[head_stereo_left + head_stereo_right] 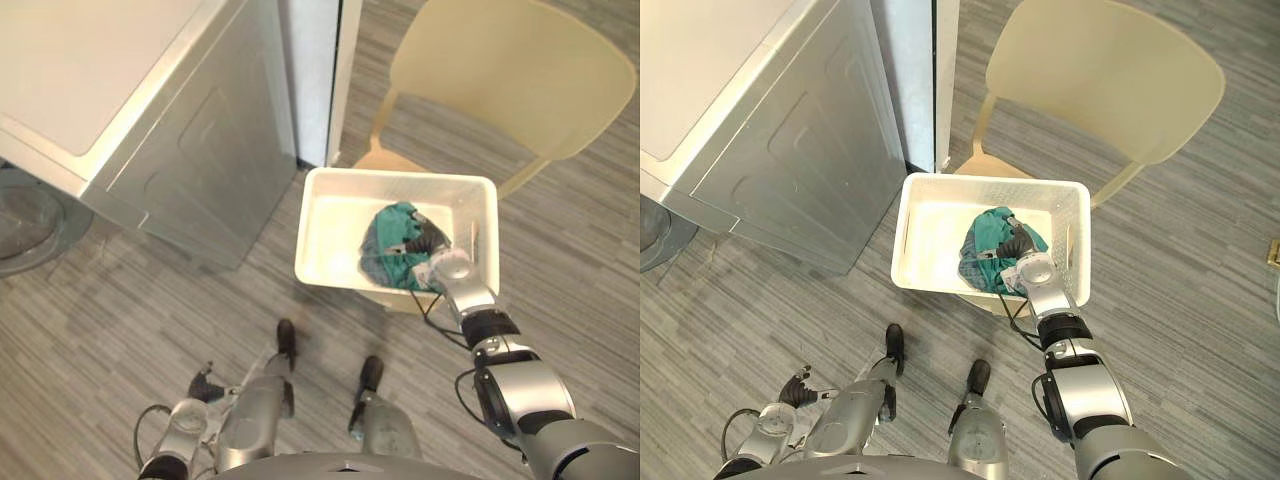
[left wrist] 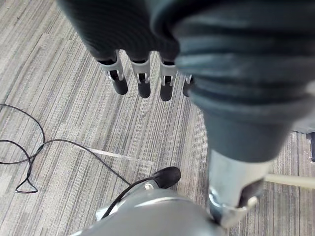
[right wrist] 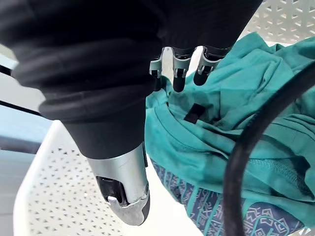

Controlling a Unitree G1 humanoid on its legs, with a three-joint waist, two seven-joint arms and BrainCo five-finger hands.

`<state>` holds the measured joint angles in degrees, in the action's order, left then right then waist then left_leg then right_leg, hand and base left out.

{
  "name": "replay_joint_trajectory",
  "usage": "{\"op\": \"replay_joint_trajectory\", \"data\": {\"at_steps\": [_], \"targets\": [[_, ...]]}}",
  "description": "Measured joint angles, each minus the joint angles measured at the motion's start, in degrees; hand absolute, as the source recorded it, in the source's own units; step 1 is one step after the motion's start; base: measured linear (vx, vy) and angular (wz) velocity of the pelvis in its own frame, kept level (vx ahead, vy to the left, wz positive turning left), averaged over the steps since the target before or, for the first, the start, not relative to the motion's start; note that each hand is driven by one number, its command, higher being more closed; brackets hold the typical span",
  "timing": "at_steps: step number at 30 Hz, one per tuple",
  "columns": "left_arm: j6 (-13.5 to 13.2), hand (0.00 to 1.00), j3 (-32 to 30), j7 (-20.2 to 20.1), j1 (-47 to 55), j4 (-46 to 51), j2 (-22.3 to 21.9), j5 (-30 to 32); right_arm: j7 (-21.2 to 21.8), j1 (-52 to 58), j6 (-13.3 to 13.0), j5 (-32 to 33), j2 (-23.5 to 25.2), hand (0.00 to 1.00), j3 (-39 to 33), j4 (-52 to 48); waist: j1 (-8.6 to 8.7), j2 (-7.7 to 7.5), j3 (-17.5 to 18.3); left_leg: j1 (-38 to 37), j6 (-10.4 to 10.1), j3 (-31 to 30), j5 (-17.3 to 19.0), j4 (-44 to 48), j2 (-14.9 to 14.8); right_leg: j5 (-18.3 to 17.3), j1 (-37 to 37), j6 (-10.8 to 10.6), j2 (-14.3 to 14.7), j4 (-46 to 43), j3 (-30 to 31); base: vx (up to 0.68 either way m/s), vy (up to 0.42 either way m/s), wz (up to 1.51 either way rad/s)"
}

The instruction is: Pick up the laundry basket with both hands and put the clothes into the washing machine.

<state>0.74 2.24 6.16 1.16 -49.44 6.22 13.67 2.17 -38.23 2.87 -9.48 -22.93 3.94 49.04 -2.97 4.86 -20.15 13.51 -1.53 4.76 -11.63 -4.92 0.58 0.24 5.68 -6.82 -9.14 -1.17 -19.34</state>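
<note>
Well, hidden: the seat of the pale yellow plastic chair lies mostly under the white perforated plastic laundry basket; just strips of it show at the basket's far side, left of the middle, and below its near edge
Cut off: a round grey see-through pane low at the left of the silver-grey metal washing machine runs out past the edge, and what lies behind it cannot be told
Hard to make out: whether the crumpled teal clothes are one garment or several; a blue patterned cloth lies folded in with them
Right hand: reaching into the basket's right half from the near side, fingers straight and close together, dark tips at the teal cloth, thumb apart and off it, gripping nothing
Left hand: hanging low at the near left over the grey wood-grain floor, fingers straight, a little spread, empty
Clothes' place: in the basket, right of its middle, under the right hand
Basket's place: on the chair, right of the washing machine and apart from it
Count: one basket, one chair, one washing machine, one heap of clothes, two hands
Far side: a white upright panel stands just right of the machine, beyond the basket
</note>
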Motion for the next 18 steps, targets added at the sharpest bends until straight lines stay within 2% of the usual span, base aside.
{"op": "replay_joint_trajectory", "data": {"at_steps": [4,8,9,12,15,18], "targets": [[0.0,0.0,0.9,0.9,0.0,4.1,-0.1,-1.1,-1.5,-5.2,0.2,-0.5,-0.3,0.0,0.3,4.3,-0.2,1.09,-2.9,2.0,0.1,-0.3,-1.0,0.4,-0.1,0.5,1.9,0.1,0.0,-0.2,-0.2,0.01,0.004,0.02],[0.1,0.0,2.6,1.6,0.0,8.3,-0.1,-1.1,-2.4,-10.2,0.0,-4.5,-2.8,0.0,0.6,8.0,-0.65,1.92,-4.9,4.4,0.1,-1.3,-2.1,0.4,-0.3,0.9,3.9,0.5,0.0,-0.7,-0.5,-0.02,0.002,0.1],[0.1,0.0,2.8,2.2,0.0,9.5,-0.4,-1.1,-2.5,-12.0,0.0,-4.7,-4.6,0.0,1.7,9.5,-1.35,2.41,-5.1,5.8,-0.1,-1.8,-2.5,0.4,-0.4,0.9,5.6,0.6,0.1,-1.7,-0.9,-0.06,0.001,0.07],[0.1,0.0,4.0,3.2,-0.5,12.0,-1.0,-2.3,-4.2,-14.8,-0.4,-8.6,-7.9,0.0,2.7,11.4,-1.9,3.78,-5.8,9.8,-0.2,-3.7,-3.4,0.4,-0.6,0.3,9.6,0.9,0.0,-4.4,-2.7,-0.08,-0.007,0.24],[0.1,0.0,4.7,3.9,-1.0,13.6,-1.5,-2.5,-6.1,-16.5,-0.6,-10.5,-10.4,0.0,2.8,12.7,-2.51,4.15,-6.0,13.5,-0.9,-5.5,-4.2,0.4,-0.6,-0.7,13.4,1.3,-0.3,-6.8,-4.4,-0.07,0.001,0.29],[0.3,0.0,4.6,4.3,-2.0,16.0,-3.5,-3.3,-8.0,-16.6,-0.7,-15.4,-14.6,0.0,4.6,12.6,-4.06,4.22,-6.0,17.4,-1.5,-7.4,-4.7,0.4,-0.4,-1.7,17.2,1.3,-1.0,-9.7,-6.3,-0.05,0.005,0.31]]}}
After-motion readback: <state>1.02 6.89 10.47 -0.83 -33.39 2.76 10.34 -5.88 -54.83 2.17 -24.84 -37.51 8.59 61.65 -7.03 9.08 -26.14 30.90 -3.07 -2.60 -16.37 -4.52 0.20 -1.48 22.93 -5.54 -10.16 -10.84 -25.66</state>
